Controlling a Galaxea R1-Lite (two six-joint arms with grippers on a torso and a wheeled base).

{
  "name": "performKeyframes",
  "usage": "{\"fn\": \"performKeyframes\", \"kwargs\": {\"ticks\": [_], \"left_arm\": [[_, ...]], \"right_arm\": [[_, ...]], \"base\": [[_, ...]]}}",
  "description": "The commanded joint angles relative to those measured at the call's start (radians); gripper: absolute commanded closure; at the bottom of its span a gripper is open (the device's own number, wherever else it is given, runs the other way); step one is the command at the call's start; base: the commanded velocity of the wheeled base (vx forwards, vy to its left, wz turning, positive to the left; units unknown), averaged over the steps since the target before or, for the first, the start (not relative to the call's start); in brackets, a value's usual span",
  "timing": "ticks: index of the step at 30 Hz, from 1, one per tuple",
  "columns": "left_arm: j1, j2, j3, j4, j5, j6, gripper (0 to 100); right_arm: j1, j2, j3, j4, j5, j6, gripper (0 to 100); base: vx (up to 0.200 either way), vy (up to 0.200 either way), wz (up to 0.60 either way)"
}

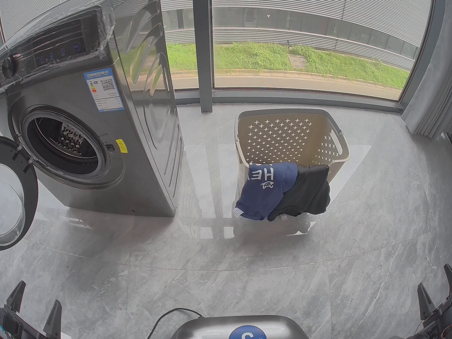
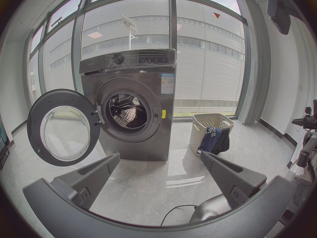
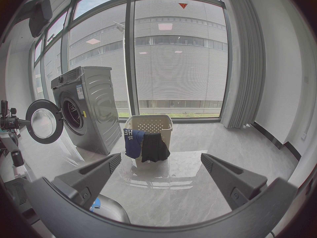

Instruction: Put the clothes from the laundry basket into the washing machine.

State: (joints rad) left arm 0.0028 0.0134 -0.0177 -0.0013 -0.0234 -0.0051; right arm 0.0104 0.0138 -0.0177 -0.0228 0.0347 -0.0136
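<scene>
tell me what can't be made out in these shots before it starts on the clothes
- Laundry basket floor: head view, hidden by its near wall and the draped blue garment and black garment; more clothes inside cannot be ruled out.
- Washing machine drum depths: left wrist view, too dark to tell if empty.
- Washer door: head view, cut off by the left edge.

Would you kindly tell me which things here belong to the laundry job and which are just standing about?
Part of the job: laundry basket; blue shirt and black garment, both draped over its near rim; washing machine; its open door.

Just standing about: grey curtain; window post.
</scene>
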Motion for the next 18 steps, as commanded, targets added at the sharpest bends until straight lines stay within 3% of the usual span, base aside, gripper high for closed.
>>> {"fn": "performKeyframes", "kwargs": {"ticks": [1, 4, 13, 18], "left_arm": [[0.0, -0.01, 0.015, 0.0, 0.0, 0.001, 0], [0.0, -0.01, 0.015, 0.001, 0.0, 0.001, 0], [0.0, -0.009, 0.015, 0.0, 0.0, -0.006, 0], [0.0, -0.01, 0.015, 0.0, 0.0, -0.01, 0]], "right_arm": [[0.0, -0.014, 0.018, 0.0, 0.001, -0.002, 0], [0.0, -0.014, 0.018, 0.0, 0.001, -0.002, 0], [0.0, -0.014, 0.018, 0.0, 0.001, 0.0, 0], [0.0, -0.014, 0.018, 0.0, 0.001, -0.002, 0]], "base": [[0.0, 0.0, 0.0], [0.0, 0.0, 0.0], [0.2, 0.0, 0.0], [0.0, 0.0, 0.0]]}}
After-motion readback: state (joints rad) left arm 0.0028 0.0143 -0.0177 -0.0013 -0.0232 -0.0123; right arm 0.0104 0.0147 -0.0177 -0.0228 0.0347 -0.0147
